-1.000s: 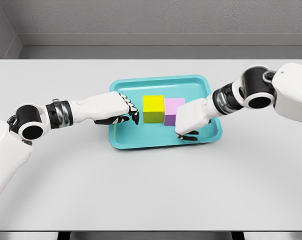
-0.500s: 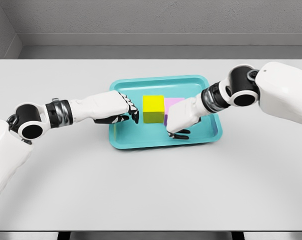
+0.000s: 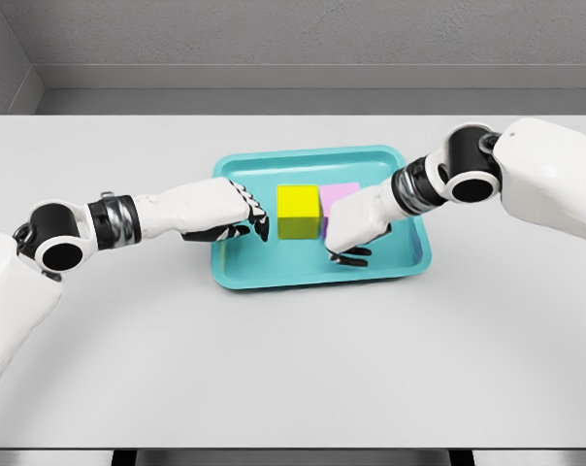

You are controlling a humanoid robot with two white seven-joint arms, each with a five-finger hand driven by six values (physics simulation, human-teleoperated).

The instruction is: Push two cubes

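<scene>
Right hand (image 3: 353, 228) sits inside the teal tray (image 3: 312, 275), fingers curled downward and gripping nothing, its back pressed against the pink cube (image 3: 338, 195), which it mostly hides. That cube touches the yellow cube (image 3: 299, 211) beside it. Left hand (image 3: 225, 211) hovers over the tray's left part, fingers loosely bent, just short of the yellow cube, holding nothing.
</scene>
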